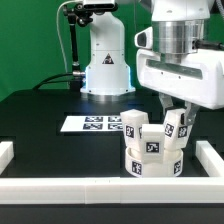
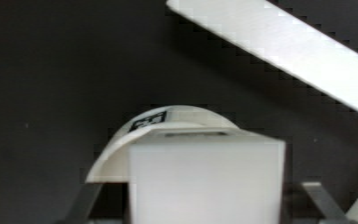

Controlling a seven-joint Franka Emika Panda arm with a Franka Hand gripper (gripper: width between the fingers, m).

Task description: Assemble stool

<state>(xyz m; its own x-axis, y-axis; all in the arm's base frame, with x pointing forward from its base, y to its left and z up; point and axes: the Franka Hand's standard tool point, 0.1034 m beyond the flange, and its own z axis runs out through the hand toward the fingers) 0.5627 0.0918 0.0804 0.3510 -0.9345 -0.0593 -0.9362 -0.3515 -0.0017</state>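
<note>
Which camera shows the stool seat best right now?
The exterior view: the seat shows its round side with tags, legs standing on it. The wrist view shows only a curved sliver of the seat behind a white leg.

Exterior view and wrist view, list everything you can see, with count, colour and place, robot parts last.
Round plastic stool seat: one, white with black tags, near the front rail, legs standing on it.
Chunky block stool legs: three, white, tagged; two stand free, one is held in the gripper.
Marker board: one, flat white, behind the stool.
Border rails: white, along the table's edges.
Table: one, black.
Robot base: white, at the back.
Gripper: one, shut on a leg.
</note>
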